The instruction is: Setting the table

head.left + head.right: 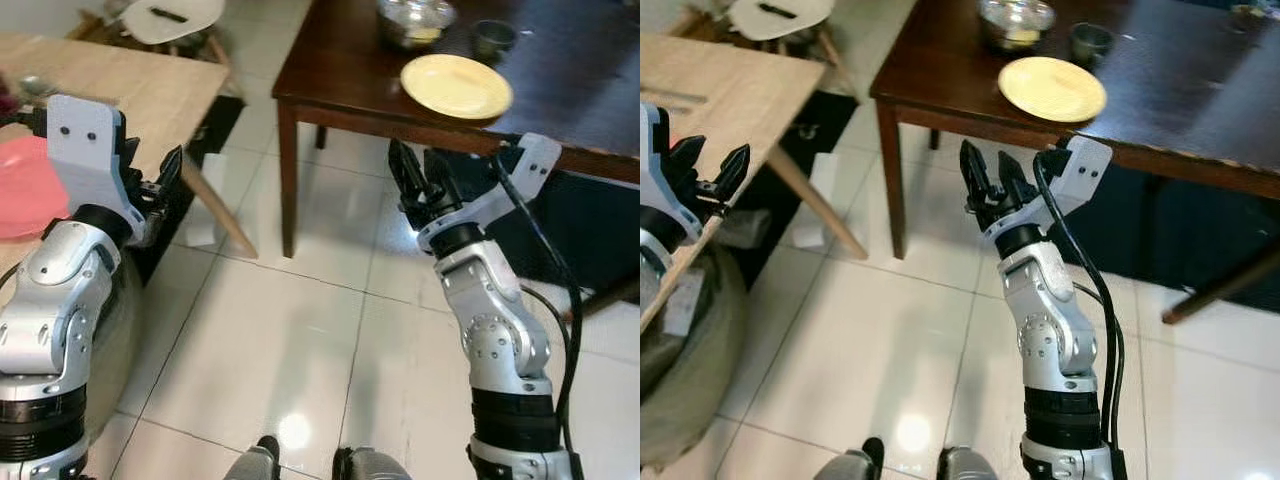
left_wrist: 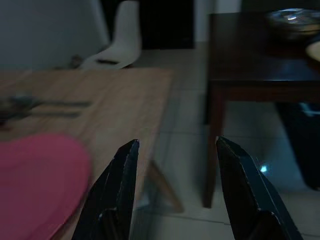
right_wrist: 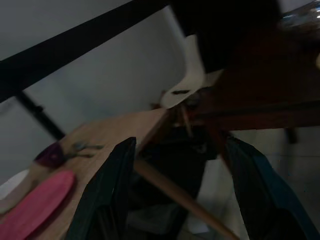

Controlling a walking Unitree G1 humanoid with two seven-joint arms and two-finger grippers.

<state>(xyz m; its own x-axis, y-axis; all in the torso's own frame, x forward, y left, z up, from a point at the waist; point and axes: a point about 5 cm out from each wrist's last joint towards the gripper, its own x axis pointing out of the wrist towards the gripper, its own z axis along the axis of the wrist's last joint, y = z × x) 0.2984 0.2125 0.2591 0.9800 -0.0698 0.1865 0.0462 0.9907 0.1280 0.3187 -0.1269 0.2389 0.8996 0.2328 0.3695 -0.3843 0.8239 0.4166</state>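
the pink plate (image 1: 25, 185) lies flat on the light wooden table (image 1: 150, 90) at nine o'clock, just beside the left gripper (image 2: 175, 165), fingers spread, empty. the right gripper (image 1: 988, 180) hangs open below the dark table (image 1: 1180, 90). likely rigid, light, slick: pinch its rim.

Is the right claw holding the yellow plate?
No. The right claw is open and empty below the dark table's edge; the yellow plate lies on top.

My 2 eye views are bright and fairly sharp, with lamp glare on the near floor tiles (image 1: 296, 430) and sheen on the dark table (image 1: 340, 70). My 2 wrist views are dim, bluish and softly blurred.
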